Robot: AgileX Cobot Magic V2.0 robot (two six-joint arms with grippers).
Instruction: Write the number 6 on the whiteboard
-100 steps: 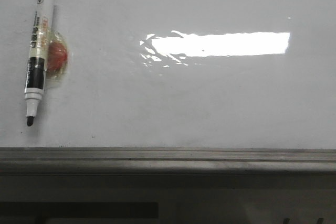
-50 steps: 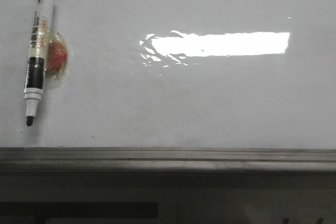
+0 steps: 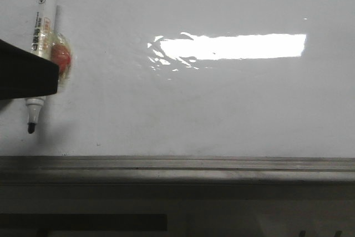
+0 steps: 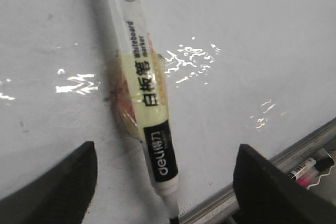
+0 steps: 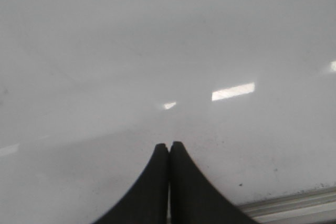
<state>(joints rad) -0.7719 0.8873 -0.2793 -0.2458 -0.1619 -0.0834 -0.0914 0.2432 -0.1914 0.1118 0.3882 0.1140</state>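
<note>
Glossy whiteboard (image 3: 222, 98) bears a marker (image 4: 147, 98) by its left edge; left claw (image 4: 165, 192) gapes wide around it, right claw (image 5: 169, 153) pinched empty.

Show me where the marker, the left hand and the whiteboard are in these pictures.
marker (image 4: 149, 108), left wrist view, middle of its barrel.
left hand (image 4: 165, 187), left wrist view, midway between its open fingertips.
whiteboard (image 3: 222, 104), front view, bare white surface.

The left claw (image 4: 165, 192) has two matte black fingers (image 4: 58, 187), broad and wedge-shaped with rounded upper corners. The right claw (image 5: 168, 148) ends in two smooth black fingertips (image 5: 181, 182), curved and tapering to blunt points. No markings visible.
</note>
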